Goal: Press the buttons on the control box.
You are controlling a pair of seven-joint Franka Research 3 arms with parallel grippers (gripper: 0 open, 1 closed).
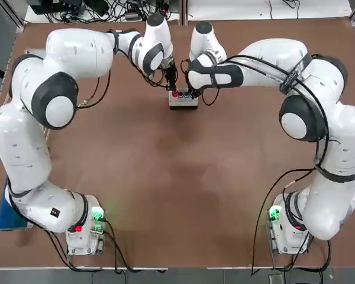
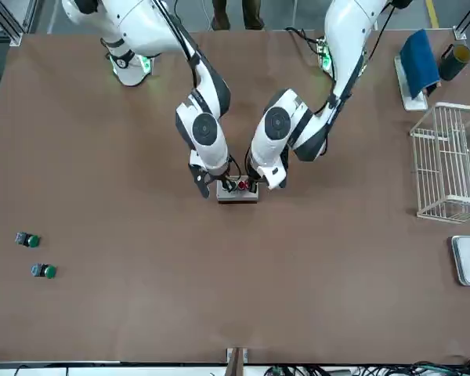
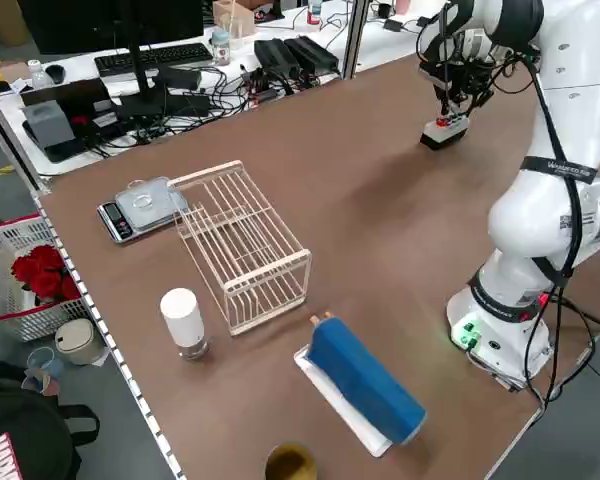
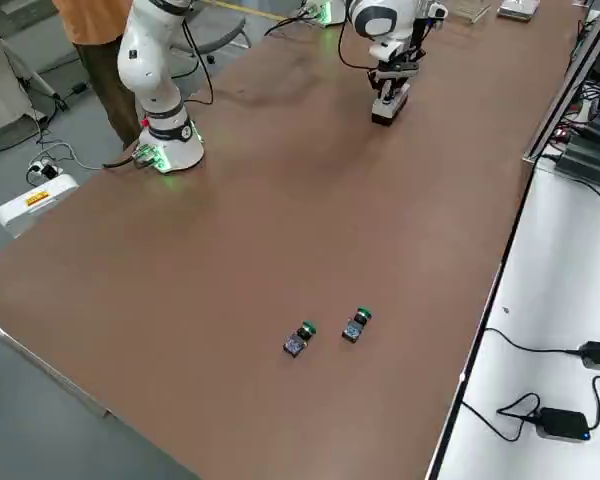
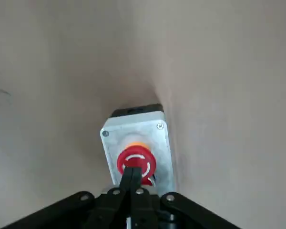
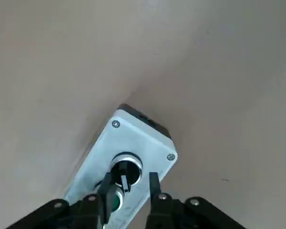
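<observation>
With both arms bent low over the box at the table's far middle, pressing looks under way, though which buttons are already done cannot be told. Left gripper, fingers closed together and empty, meets the large red button at the box's left end. Beside it, the right gripper, fingers slightly parted and empty, straddles the dark knob at the right end; the green button sits just inside it.
</observation>
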